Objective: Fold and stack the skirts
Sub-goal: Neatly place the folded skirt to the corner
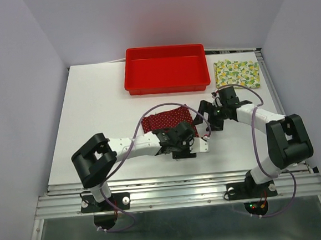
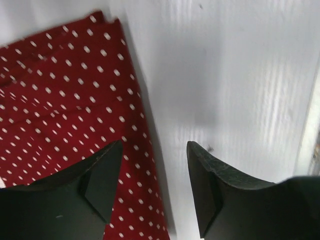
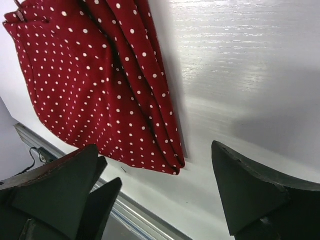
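The dark red skirt with white dots lies folded on the white table near the middle. My left gripper hangs low over its right edge. In the left wrist view the open jaws straddle that edge: one finger is over the cloth, the other over bare table. My right gripper stands wide open just right of the skirt, holding nothing. Its wrist view shows the skirt's folded corner ahead of the gap. The cream lemon skirt lies folded at the back right.
A red plastic tray stands at the back middle, left of the lemon skirt. The table's near edge with its metal rail runs on the near side of both grippers. Purple cables loop over both arms.
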Robot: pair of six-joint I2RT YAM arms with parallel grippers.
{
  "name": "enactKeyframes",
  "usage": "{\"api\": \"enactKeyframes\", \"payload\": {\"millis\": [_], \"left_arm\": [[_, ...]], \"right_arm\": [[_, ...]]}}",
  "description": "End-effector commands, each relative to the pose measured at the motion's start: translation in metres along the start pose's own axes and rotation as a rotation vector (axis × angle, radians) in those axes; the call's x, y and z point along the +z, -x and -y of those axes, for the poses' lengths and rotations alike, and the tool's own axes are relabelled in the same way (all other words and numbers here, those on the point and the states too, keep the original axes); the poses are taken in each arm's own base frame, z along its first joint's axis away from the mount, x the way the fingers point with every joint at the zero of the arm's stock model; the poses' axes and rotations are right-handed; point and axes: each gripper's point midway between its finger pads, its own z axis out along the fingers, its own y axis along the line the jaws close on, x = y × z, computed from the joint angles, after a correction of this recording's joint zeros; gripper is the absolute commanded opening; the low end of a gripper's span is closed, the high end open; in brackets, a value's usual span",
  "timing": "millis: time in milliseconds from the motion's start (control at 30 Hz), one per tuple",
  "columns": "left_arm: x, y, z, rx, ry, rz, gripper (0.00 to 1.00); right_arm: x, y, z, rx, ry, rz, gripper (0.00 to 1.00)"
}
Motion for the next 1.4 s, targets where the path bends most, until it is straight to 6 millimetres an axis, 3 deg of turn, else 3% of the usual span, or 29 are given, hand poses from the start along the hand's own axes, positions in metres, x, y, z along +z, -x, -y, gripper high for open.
{"api": "enactKeyframes", "payload": {"millis": [0,233,400,600,767,1167,1367], "left_arm": [[0.004,0.053,-0.032,-0.003,0.107,0.125,0.66],[0.039,0.04,-0.032,0.002,0.138,0.052,0.64],[0.048,0.033,-0.024,-0.004,0.109,0.033,0.59],[0.046,0.033,-0.025,-0.079,0.05,0.077,0.19],[0.023,0.047,-0.031,-0.121,0.002,0.19,0.0],[-0.005,0.059,-0.048,-0.18,-0.057,0.308,0.0],[-0.006,0.058,-0.042,-0.159,-0.089,0.313,0.0]], "right_arm": [[0.01,0.003,-0.001,-0.002,0.045,-0.019,1.0],[0.016,0.003,0.008,-0.052,0.023,-0.093,1.0],[0.017,-0.003,0.013,-0.077,0.017,-0.117,1.0],[0.02,-0.018,0.013,-0.107,0.071,-0.195,1.0],[0.023,-0.033,0.01,-0.119,0.145,-0.246,1.0],[0.032,-0.046,0.004,-0.024,0.231,-0.338,1.0],[0.055,-0.025,-0.003,0.049,0.276,-0.314,1.0]]}}
